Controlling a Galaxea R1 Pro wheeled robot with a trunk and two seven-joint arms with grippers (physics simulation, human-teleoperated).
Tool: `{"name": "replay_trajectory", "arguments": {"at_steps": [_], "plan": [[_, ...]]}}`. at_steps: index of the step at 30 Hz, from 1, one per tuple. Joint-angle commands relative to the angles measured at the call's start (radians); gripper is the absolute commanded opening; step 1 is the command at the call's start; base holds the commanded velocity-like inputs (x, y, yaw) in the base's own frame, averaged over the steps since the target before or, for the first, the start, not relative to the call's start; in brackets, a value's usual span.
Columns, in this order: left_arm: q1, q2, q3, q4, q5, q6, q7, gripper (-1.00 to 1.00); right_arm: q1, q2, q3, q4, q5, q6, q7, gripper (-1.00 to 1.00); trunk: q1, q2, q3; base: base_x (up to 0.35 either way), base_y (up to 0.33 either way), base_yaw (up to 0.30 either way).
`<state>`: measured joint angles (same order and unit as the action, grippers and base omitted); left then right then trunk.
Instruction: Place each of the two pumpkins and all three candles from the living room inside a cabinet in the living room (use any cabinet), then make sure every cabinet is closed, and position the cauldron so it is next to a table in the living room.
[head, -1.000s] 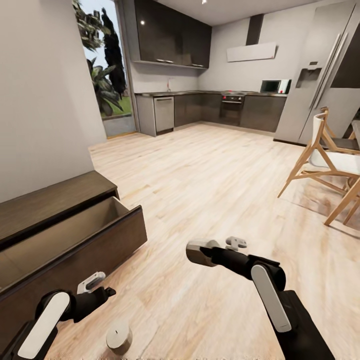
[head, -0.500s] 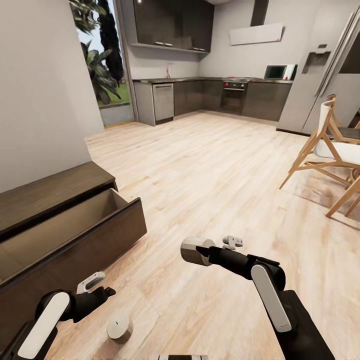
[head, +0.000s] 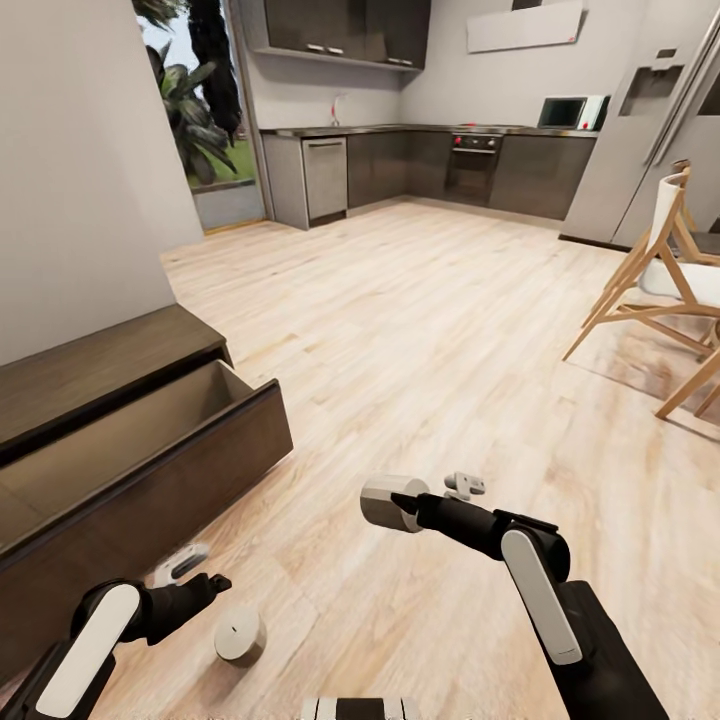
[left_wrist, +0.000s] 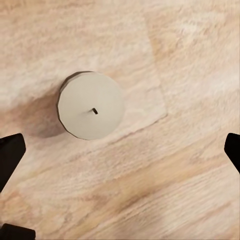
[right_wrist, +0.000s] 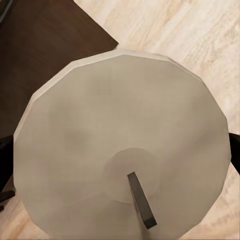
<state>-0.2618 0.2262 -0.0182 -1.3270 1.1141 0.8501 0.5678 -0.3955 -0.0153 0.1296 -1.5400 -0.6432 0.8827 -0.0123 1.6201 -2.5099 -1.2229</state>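
Candle (head: 391, 502) is being gripped by the right gripper (head: 400, 503) for placing into the open cabinet drawer (head: 130, 450), while the left gripper (left_wrist: 120, 150) is being held spread above another candle (left_wrist: 91, 111).

There are two candles: one candle (head: 240, 635) (left_wrist: 91, 105) stands on the wooden floor (head: 420, 330), and a second candle (head: 388, 502) (right_wrist: 125, 150) is in the right gripper (head: 425, 495). There are two grippers, the left gripper (head: 190, 572) and the right one. There is one cabinet (head: 110, 440), with one open drawer (head: 150, 460). At least one wooden chair (head: 655, 275) is near the right edge. In the kitchen there is one fridge (head: 655, 130), one oven (head: 470, 180) and one microwave (head: 565, 112).
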Motion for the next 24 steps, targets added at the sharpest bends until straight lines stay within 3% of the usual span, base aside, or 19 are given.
{"name": "replay_trajectory", "arguments": {"at_steps": [1,24], "plan": [[0.0,0.001,-0.002,-0.001,0.011,0.0,0.01,1.0,-0.001,0.0,0.001,-0.001,-0.003,0.003,-0.002,-1.0,0.0,-0.001,-0.005,0.0,0.0,0.0],[0.0,-0.013,-0.002,-0.001,-0.001,-0.011,0.014,1.0,-0.001,0.002,0.001,0.001,-0.003,0.002,-0.002,-1.0,0.011,-0.006,-0.094,0.0,0.0,0.0]]}}
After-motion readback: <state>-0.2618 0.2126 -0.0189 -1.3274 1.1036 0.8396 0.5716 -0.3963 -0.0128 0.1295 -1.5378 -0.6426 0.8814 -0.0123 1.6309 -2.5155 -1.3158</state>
